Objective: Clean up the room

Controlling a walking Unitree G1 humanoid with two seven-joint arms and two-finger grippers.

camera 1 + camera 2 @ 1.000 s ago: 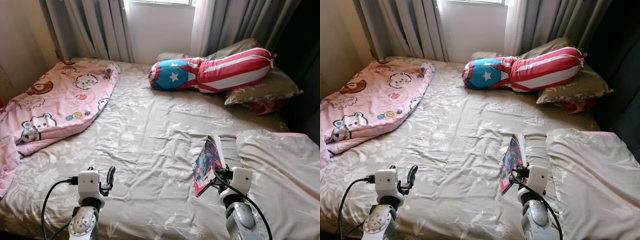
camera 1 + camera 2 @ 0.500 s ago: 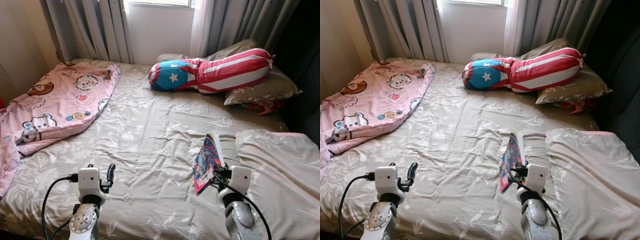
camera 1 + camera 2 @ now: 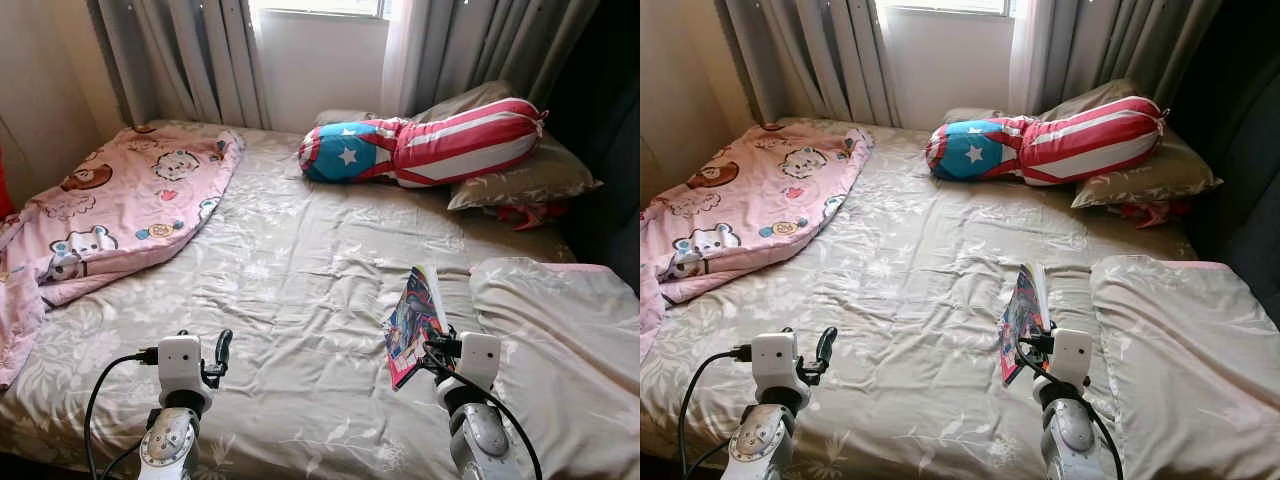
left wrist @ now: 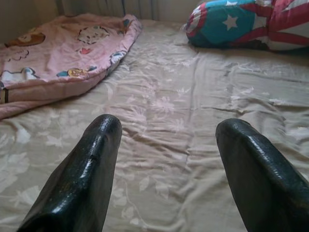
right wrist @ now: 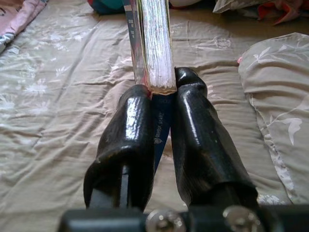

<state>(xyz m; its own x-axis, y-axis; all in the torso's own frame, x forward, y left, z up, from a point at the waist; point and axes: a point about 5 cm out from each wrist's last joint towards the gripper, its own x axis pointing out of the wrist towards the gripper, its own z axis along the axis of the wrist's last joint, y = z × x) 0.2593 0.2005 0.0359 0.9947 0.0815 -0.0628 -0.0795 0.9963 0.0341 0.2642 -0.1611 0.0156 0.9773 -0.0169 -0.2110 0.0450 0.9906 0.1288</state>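
1. Gripping a thin book [image 3: 413, 325], the right gripper [image 5: 161, 104] has its two black fingers pressed together on the book's lower edge, as the right wrist view shows with the page block standing between the fingertips.
2. That book stands on edge above the bed [image 3: 300, 270], colourful cover facing the robot's left, over the near right part of the mattress.
3. Just beside it, toward the bed's right edge, lies a grey floral blanket [image 3: 560, 330] with a pink trim showing at its far side.
4. At the near left edge of the bed the left gripper [image 4: 166, 145] hovers with its fingers spread wide apart and nothing between them; the left wrist view shows the wrinkled sheet through the gap.
5. A pink cartoon-print blanket [image 3: 110, 215] is bunched over the bed's far left corner and hangs over the left edge.
6. Along the head of the bed a red, white and blue bolster [image 3: 430, 150] rests against a grey pillow [image 3: 525, 180].
7. Grey curtains [image 3: 190, 55] hang behind the bed.
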